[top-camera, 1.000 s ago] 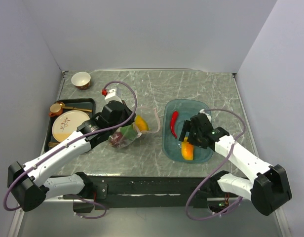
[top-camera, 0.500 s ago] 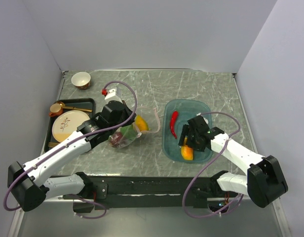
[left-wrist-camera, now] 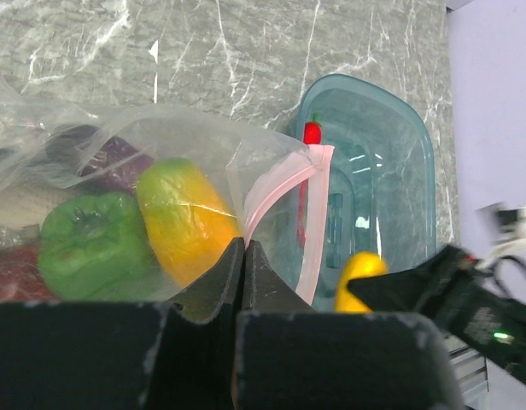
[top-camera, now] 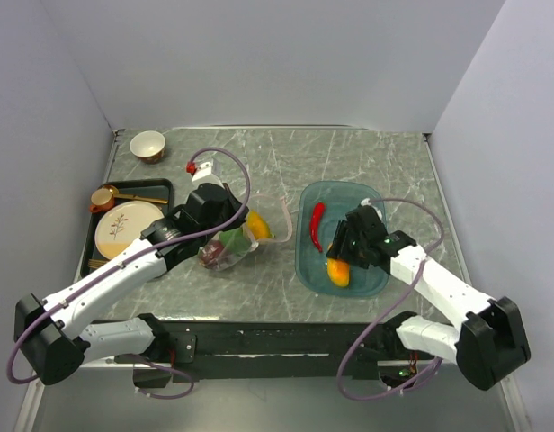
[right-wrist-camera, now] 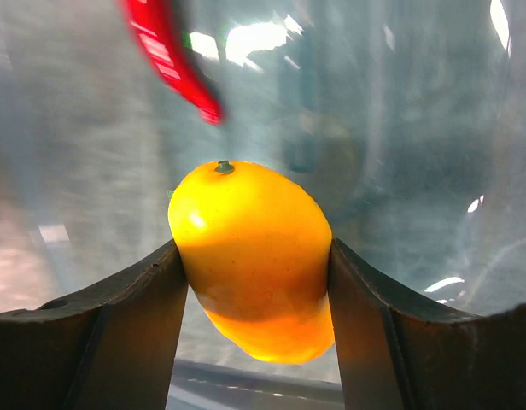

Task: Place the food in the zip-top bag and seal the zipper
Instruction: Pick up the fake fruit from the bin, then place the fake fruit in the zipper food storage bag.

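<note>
My left gripper is shut on the near edge of the clear zip-top bag and holds its mouth open; it also shows in the top view. The pale pink zipper curves along the mouth. Inside lie a green pepper, an orange-yellow mango, a purple eggplant and a dark red apple. My right gripper is shut on a second mango in the teal tray; this mango shows in the top view. A red chili lies in the tray.
A black tray at the left holds a patterned cream plate and a small copper pot. A white bowl stands at the back left corner. Grey walls close the table on three sides.
My right gripper has closed on the mango in the teal tray. The left gripper and the bag have not moved.
</note>
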{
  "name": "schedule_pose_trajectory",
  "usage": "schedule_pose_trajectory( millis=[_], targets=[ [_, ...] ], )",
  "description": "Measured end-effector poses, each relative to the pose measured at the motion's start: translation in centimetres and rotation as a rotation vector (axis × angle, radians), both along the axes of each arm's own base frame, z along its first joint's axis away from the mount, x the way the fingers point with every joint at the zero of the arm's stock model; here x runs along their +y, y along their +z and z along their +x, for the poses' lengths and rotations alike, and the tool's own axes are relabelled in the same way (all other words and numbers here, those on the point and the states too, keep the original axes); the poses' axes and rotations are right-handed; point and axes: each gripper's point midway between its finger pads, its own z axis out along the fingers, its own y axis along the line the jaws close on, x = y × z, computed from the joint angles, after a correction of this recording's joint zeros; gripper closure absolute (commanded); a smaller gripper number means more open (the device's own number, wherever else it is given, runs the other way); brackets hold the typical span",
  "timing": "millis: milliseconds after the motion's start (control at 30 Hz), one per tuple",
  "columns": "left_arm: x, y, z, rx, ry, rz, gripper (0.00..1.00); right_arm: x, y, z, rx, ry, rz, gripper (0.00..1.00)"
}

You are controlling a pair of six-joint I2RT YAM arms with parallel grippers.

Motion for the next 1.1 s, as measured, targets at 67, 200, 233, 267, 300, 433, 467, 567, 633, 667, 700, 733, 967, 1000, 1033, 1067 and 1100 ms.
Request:
schedule_pose_trajectory(
  millis=[67, 200, 233, 267, 300, 433, 467, 567, 633, 667, 700, 733, 967, 1000, 1033, 1067, 1100],
  targets=[
    [-0.1, -0.1, 0.0, 0.003, -0.003, 0.001, 0.99, 0.5, 2.1, 1.0, -0.058, 0.000, 0.029, 0.91],
    [-0.2, -0.2, -0.1, 0.009, -0.011, 0.000, 0.99, 1.8, 7.1, 3.2, -0.199, 0.005, 0.107, 0.92],
    [-0.3, -0.3, -0.1, 0.011, -0.015, -0.001, 0.99, 2.1, 8.3, 3.7, -0.233, 0.008, 0.129, 0.93],
    [-0.3, -0.3, -0.1, 0.012, -0.016, 0.000, 0.99, 2.5, 9.2, 4.1, -0.255, 0.014, 0.149, 0.93],
    [-0.4, -0.4, -0.1, 0.014, -0.019, -0.001, 0.99, 2.9, 10.0, 4.4, -0.276, 0.021, 0.171, 0.93],
    [-0.8, -0.8, -0.3, 0.030, -0.039, 0.000, 0.99, 5.1, 12.8, 5.5, -0.342, 0.075, 0.275, 0.94],
    [-0.9, -0.9, -0.3, 0.033, -0.044, 0.001, 0.99, 5.6, 13.5, 5.7, -0.352, 0.088, 0.296, 0.94],
    [-1.3, -1.3, -0.4, 0.047, -0.062, 0.004, 0.99, 7.0, 15.0, 6.8, -0.383, 0.122, 0.346, 0.95],
    [-1.5, -1.5, -0.5, 0.052, -0.073, 0.005, 0.99, 8.0, 15.6, 7.3, -0.390, 0.146, 0.377, 0.95],
    [-1.5, -1.6, -0.5, 0.054, -0.076, 0.005, 0.99, 8.5, 15.8, 7.5, -0.390, 0.158, 0.388, 0.95],
    [-1.6, -1.6, -0.5, 0.056, -0.080, 0.004, 0.99, 9.1, 16.0, 7.6, -0.389, 0.171, 0.400, 0.95],
    [-1.6, -1.6, -0.5, 0.055, -0.082, 0.004, 0.99, 9.5, 16.1, 7.7, -0.387, 0.183, 0.408, 0.95],
    [-1.8, -1.5, -0.6, 0.054, -0.092, -0.002, 0.99, 13.7, 14.9, 6.5, -0.324, 0.306, 0.453, 0.95],
    [-1.8, -1.4, -0.6, 0.054, -0.093, -0.003, 0.99, 14.2, 14.4, 6.2, -0.307, 0.322, 0.455, 0.95],
    [-1.9, -1.3, -0.6, 0.052, -0.097, -0.001, 0.99, 14.6, 13.9, 5.9, -0.288, 0.337, 0.455, 0.95],
    [-1.9, -1.2, -0.6, 0.049, -0.098, -0.001, 0.99, 15.0, 13.4, 5.7, -0.272, 0.351, 0.452, 0.95],
    [-2.0, -1.0, -0.5, 0.046, -0.100, -0.003, 0.99, 15.4, 12.8, 5.5, -0.255, 0.362, 0.449, 0.95]
  ],
)
